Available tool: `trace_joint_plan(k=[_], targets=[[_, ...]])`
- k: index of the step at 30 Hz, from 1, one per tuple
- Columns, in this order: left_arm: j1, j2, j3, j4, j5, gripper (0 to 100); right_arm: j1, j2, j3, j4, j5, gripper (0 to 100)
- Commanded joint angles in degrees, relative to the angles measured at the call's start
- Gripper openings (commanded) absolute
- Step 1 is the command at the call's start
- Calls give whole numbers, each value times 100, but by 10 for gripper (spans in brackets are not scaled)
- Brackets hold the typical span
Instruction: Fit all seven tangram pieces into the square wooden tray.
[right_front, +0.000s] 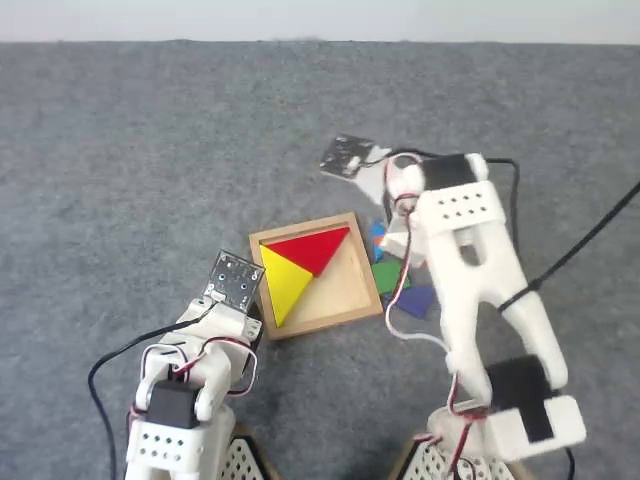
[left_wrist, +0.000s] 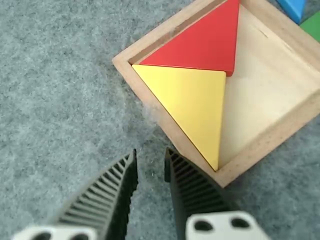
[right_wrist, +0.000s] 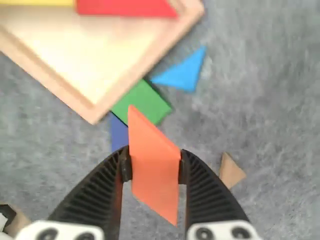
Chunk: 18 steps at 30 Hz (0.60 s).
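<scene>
Now seated in the square wooden tray (right_front: 318, 322): two large triangles. Red triangle (right_front: 312, 247) with its long edge flat against the far rim, apex aimed at the tray's middle. Yellow triangle (right_front: 284, 282) with its long edge along the rim on the left arm's side, apex likewise aimed at the middle, one short edge flush against the red one's. Bare wood across the other half, on the right arm's side.

Clenched across the narrow width of an orange parallelogram (right_wrist: 152, 170): the right fingers (right_wrist: 102, 190). Long axis of that piece in line with the fingers, far tip pointing out toward the tray and overlapping the green piece (right_wrist: 142, 102) in the wrist view. Height above the grey worktop (right_front: 120, 150) impossible to judge.

Loose on the worktop just outside the tray's right rim: the green piece, a blue triangle (right_wrist: 185, 74) with one tip pointing away from the tray, and a dark blue piece (right_wrist: 118, 132) partly hidden behind the orange one. A little apart from these, a small tan piece (right_wrist: 231, 170).

Right arm (right_front: 470, 260) stretched forward along the tray's right side, wrist bent down over the loose pieces. Left arm (right_front: 185, 400) folded back close to its base, left fingers (left_wrist: 117, 190) angled down at the worktop just outside the rim by the yellow triangle, parted by a narrow gap and grasping nothing.
</scene>
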<state>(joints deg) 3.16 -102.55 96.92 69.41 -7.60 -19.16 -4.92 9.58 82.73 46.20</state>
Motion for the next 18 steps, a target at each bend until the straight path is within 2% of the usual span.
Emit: trace_joint_plan(k=[1,4,6,11,18], targets=[[0,9,-40,26,79,88,-646,-778,220,13,-79,12],[0,9,-40,26,79,88,-1077,-1446,1169,-470,-88,12],[0,9,-40,26,79,88,-1156,-1807,1776,-998,-396,12],[0,9,-40,26,79,88,-1174,-1543,2013,-1710,-2013,12],[0,9,-40,26,79,88,-1191,356,659,-1710,-4246,12]])
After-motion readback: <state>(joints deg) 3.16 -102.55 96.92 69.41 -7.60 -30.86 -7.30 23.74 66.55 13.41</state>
